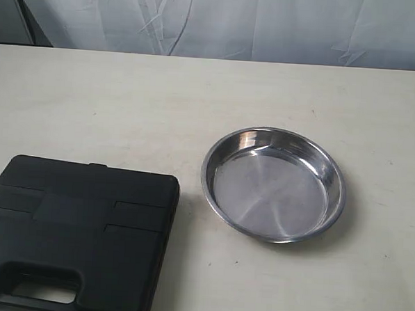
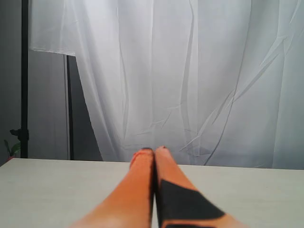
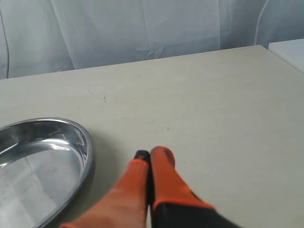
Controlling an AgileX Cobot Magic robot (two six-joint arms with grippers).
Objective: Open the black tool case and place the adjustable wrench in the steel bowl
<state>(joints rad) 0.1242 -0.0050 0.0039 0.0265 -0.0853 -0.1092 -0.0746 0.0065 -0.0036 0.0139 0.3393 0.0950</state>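
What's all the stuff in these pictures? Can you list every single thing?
tool case: one, black, closed, on the table at the lower left of the exterior view
steel bowl: one, shiny silver, empty, on the table to the right of the case, not touching it
table: one, pale cream
curtain: one, white, behind the table
left pincer: one, orange and black, shut, over bare table
right pincer: one, orange and black, shut, beside the bowl

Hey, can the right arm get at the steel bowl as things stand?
Probably yes. The bowl sits close beside the shut right tool, with only table between them and nothing covering it.
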